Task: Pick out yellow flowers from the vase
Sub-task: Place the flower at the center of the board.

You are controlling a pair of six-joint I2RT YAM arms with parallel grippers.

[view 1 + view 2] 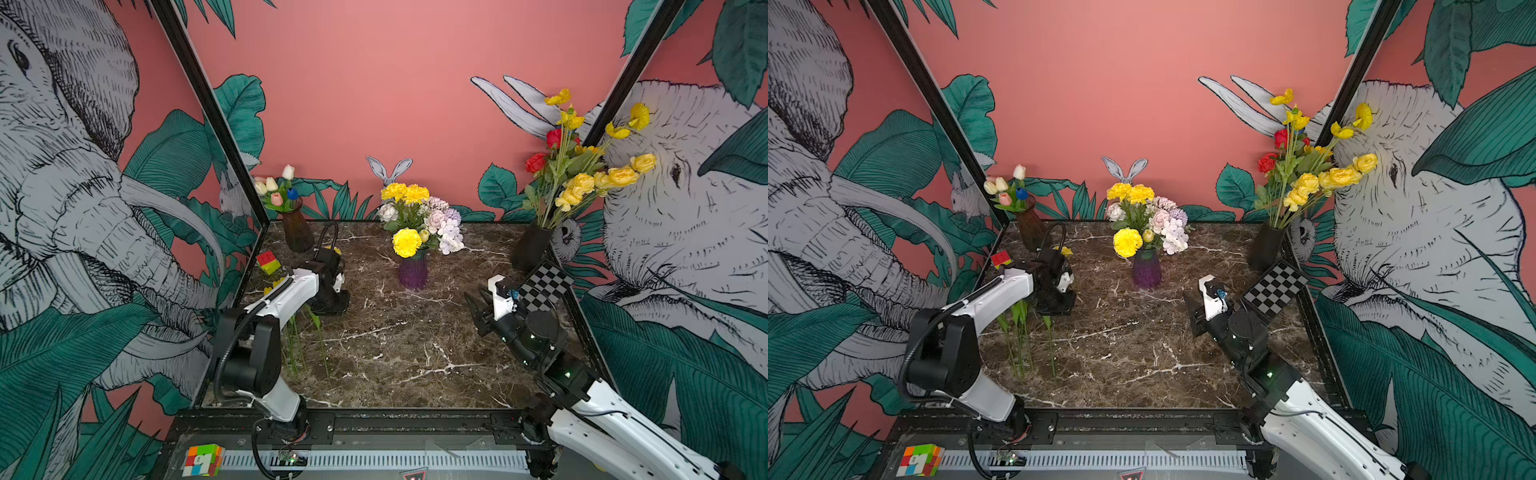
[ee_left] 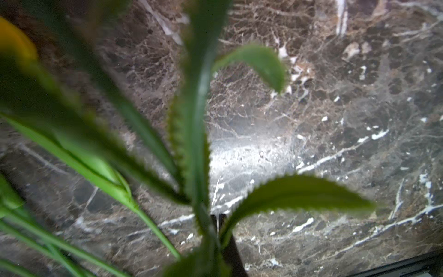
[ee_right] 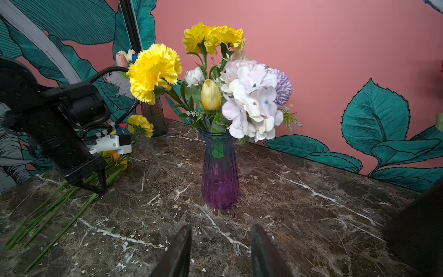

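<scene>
Right wrist view: right jaws partly apart, empty, facing the purple vase [image 3: 220, 182] just ahead, which holds yellow carnations [image 3: 154, 72] and a yellow tulip [image 3: 211, 94]. Left jaws closed on a leafy green stem [image 2: 199, 144]; loose stems [image 3: 43, 214] lie on the desk [image 3: 299, 215] beneath them.

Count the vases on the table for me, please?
3: brown vase at the back left, purple vase in the middle, black vase at the back right. No others show.

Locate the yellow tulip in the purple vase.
In the right wrist view the yellow tulip stands in the purple vase at centre-back of the table, between the big yellow carnation and the lilac-white cluster.
</scene>
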